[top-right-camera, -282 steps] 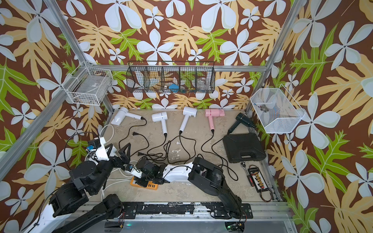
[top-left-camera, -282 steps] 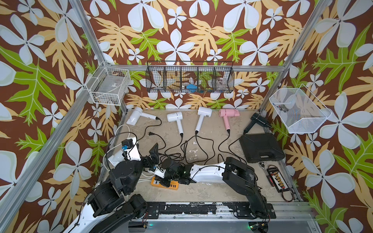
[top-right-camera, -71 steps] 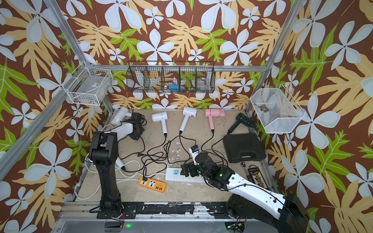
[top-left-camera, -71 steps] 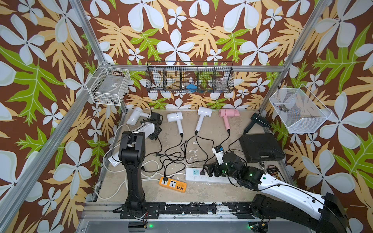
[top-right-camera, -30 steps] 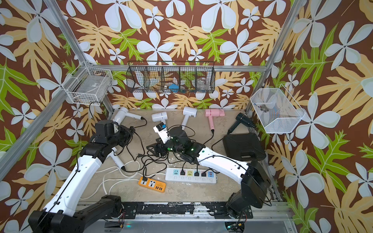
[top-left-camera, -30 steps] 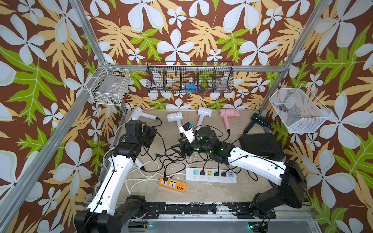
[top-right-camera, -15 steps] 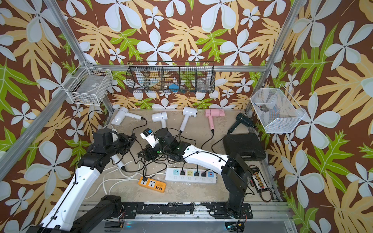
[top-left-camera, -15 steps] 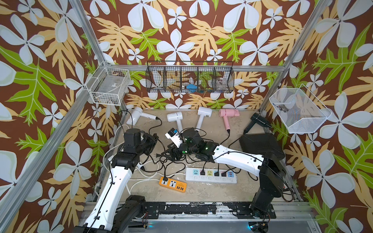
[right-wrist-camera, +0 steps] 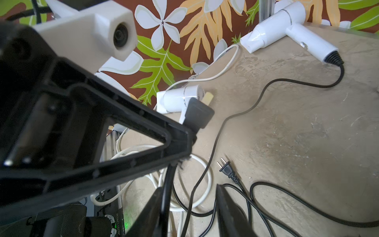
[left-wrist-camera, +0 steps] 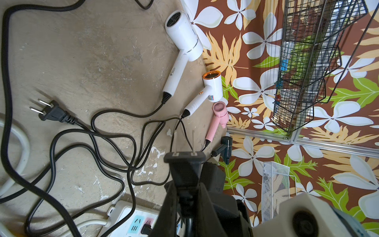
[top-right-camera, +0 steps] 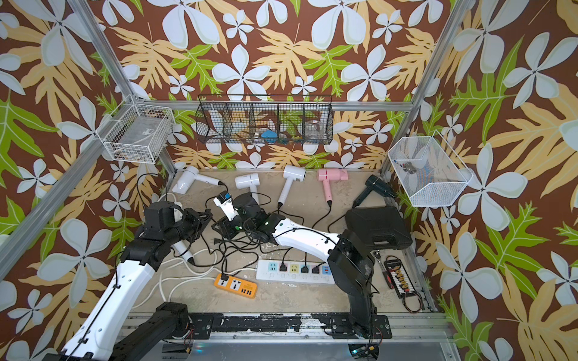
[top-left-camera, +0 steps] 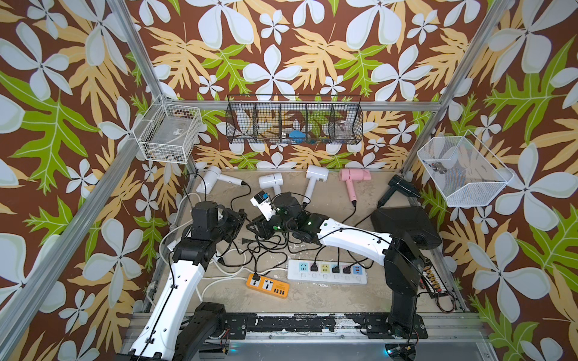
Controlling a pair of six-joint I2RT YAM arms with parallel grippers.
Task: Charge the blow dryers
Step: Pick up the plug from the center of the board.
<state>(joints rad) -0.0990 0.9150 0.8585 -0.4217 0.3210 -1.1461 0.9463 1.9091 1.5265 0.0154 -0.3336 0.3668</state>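
L claw (left-wrist-camera: pixel 187 182): pressed tight on black plug (left-wrist-camera: pixel 184 158); two prongs stick out past the tips, clear of table (top-left-camera: pixel 312 300).
R claw (right-wrist-camera: pixel 188 187): spread; cord (right-wrist-camera: pixel 167 184) hanging under L claw runs down inner side of one of its fingers (right-wrist-camera: pixel 225 205), not pinched.
Claw pos.: both over the cord tangle, centre-left of table, tips facing ea. other, near.
Corner dryer (top-left-camera: pixel 215 183): white, lying flat at rear-left, handle toward centre.
Second dryer (top-left-camera: pixel 272 183): white, at rear wall, handle end hidden behind R arm.
Third dryer (top-left-camera: pixel 314 179): white, at rear wall, right of second dryer.
Pink dryer (top-left-camera: pixel 353 178): at rear wall, btwn third dryer & black dryer (top-left-camera: pixel 398 187).
Black dryer: rear-right, just behind black case (top-left-camera: pixel 406 225).
Sixth dryer (right-wrist-camera: pixel 178 99): white, flat by left wall; mostly under L arm in both top views.
Loose plug (top-left-camera: pixel 245 240): flat on table near the claws, prongs bare, in no socket.
White strip (top-left-camera: pixel 327 272): front-centre; three black plugs seated.
Orange strip (top-left-camera: pixel 269 284): just left of white strip; one plug seated.
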